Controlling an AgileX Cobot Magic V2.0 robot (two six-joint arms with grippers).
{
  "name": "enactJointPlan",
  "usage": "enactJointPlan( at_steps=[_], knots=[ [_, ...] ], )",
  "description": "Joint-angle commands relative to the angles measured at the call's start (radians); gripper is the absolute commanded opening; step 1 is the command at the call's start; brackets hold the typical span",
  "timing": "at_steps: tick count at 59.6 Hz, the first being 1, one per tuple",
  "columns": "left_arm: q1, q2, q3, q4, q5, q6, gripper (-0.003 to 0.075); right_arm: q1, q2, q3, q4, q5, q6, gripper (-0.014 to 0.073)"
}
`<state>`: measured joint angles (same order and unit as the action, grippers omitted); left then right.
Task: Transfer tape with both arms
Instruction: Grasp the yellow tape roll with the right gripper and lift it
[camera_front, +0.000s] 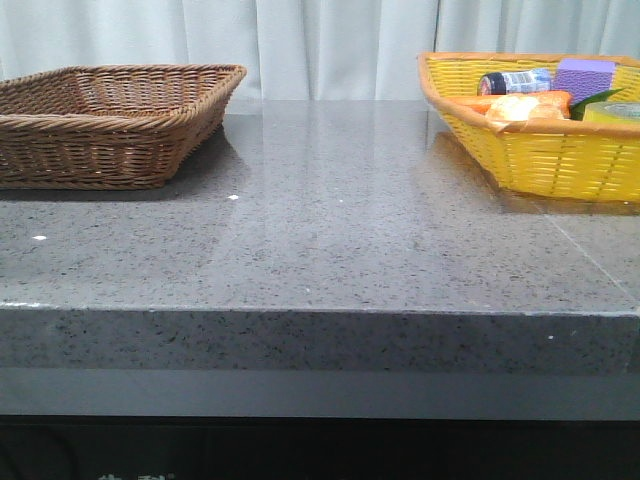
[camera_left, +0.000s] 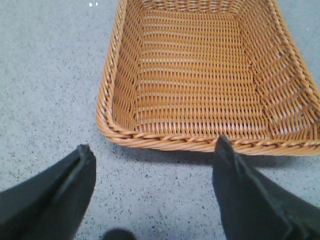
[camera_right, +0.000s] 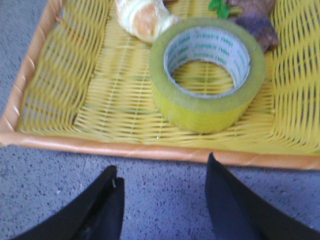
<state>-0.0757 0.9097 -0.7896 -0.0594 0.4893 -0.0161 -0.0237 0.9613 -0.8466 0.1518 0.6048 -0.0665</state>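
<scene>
The tape (camera_right: 207, 72), a wide yellow roll with a white core printed in green, lies flat in the yellow basket (camera_right: 65, 90) in the right wrist view. My right gripper (camera_right: 162, 167) is open over the grey counter just outside that basket's rim, short of the tape, nothing between its fingers. My left gripper (camera_left: 152, 147) is open too, hovering over the counter beside the rim of the empty brown wicker basket (camera_left: 125, 107). In the front view neither arm shows, and the tape shows at the right edge, inside the yellow basket (camera_front: 540, 150).
The brown basket (camera_front: 110, 125) stands at the back left of the grey stone counter (camera_front: 320, 230), the yellow one at the back right. A bread roll (camera_right: 142, 17), a purple item (camera_right: 257, 25), a bottle (camera_front: 512, 80) and other goods share the yellow basket.
</scene>
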Motion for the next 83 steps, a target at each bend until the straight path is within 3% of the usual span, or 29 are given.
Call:
enactJointPlan(
  at_steps=[1, 14, 33, 59, 77, 83],
  knots=[
    [-0.044, -0.006, -0.034, -0.009, -0.086, 0.006, 0.0511, -0.034, 0.007, -0.096, -0.009, -0.014, -0.001, 0.0409],
    [-0.229, -0.006, -0.034, -0.009, -0.129, 0.008, 0.0511, -0.135, 0.143, -0.283, -0.009, 0.144, 0.000, 0.0409],
    [-0.441, -0.006, -0.034, -0.009, -0.129, 0.008, 0.0511, -0.160, 0.447, -0.563, -0.030, 0.372, 0.000, 0.0409],
    [-0.461, -0.006, -0.034, -0.013, -0.107, 0.008, 0.0511, -0.160, 0.715, -0.774, -0.112, 0.441, 0.000, 0.0409],
    [-0.461, -0.006, -0.034, -0.013, -0.098, 0.008, 0.0511, -0.160, 0.804, -0.788, -0.102, 0.413, 0.000, 0.0406],
    [-0.461, -0.006, -0.034, -0.013, -0.098, 0.008, 0.0512, -0.160, 0.820, -0.788, -0.090, 0.406, -0.001, 0.0355]
  ],
)
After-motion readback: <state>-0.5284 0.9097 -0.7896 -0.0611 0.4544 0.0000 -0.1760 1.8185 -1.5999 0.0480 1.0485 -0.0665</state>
